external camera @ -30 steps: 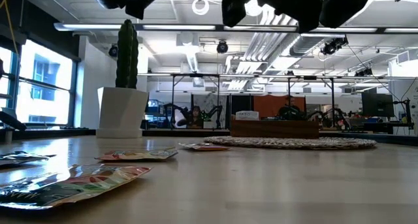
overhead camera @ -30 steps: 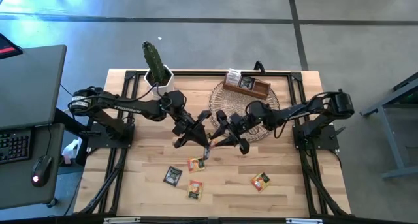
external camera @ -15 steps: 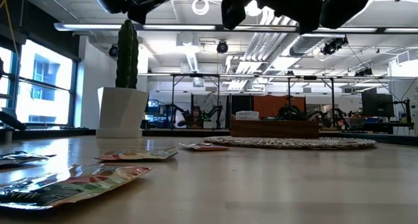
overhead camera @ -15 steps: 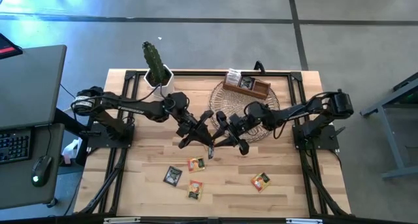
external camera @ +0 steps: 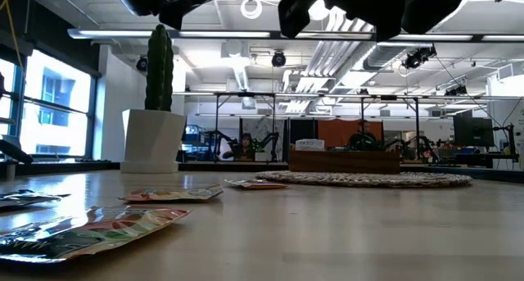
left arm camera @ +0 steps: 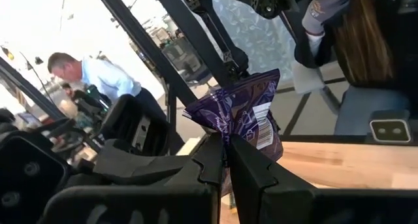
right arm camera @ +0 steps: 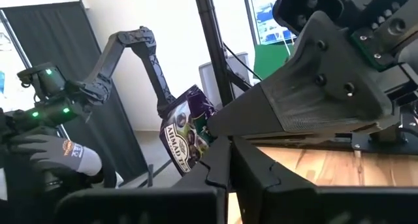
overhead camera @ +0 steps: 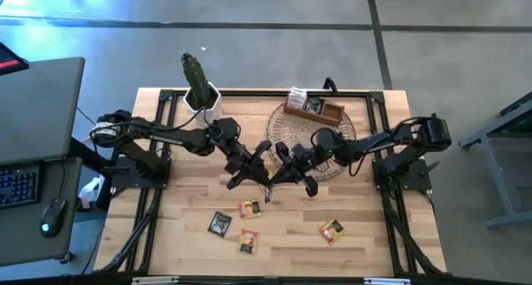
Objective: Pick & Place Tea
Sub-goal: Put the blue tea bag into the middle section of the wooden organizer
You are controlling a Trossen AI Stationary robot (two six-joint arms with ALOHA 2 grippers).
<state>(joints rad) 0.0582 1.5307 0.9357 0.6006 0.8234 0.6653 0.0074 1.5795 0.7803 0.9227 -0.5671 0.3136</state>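
Purple sachet [left arm camera: 243,113] between both claws, mid-air.

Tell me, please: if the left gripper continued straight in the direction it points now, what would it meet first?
Probably the right gripper, which faces the left gripper above the table middle; both are shut on the same purple tea sachet between them. Depth is unclear.

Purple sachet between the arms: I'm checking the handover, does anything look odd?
Yes. The purple sachet is crumpled and pinched by both the left tool and the right tool at once, held in the air above the table.
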